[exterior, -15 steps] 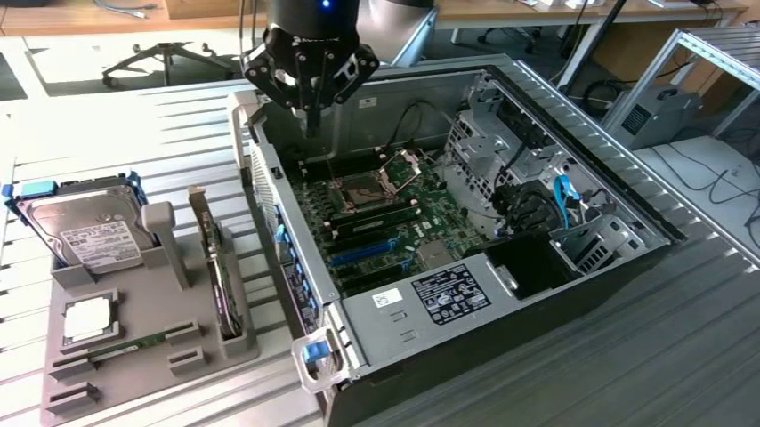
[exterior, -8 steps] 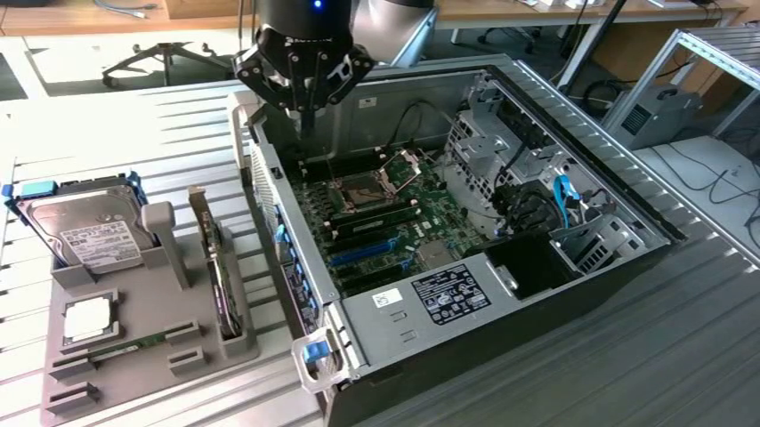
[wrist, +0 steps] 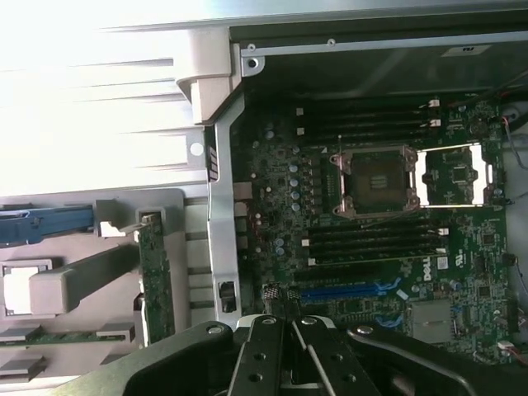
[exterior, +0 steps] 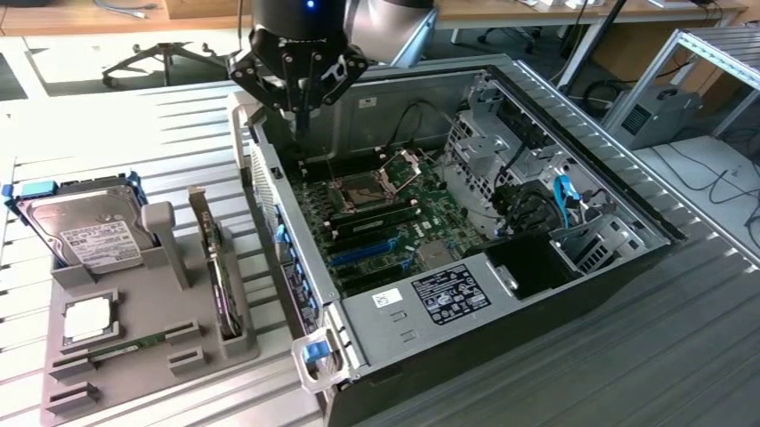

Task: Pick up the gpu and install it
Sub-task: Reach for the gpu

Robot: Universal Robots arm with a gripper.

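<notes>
Slatted table (exterior: 142, 133): hard drive (exterior: 89, 233) near gpu (exterior: 221, 276)

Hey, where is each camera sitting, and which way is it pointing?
Exterior view: off the arm, high up, looking down slantwise at the open computer case and grey holder; the arm's end and shut pincer show above the case.
Wrist view: on the wrist, looking down past the pincer onto the motherboard.
Shared: the pincer, the motherboard, and the gpu standing in the holder.
</notes>
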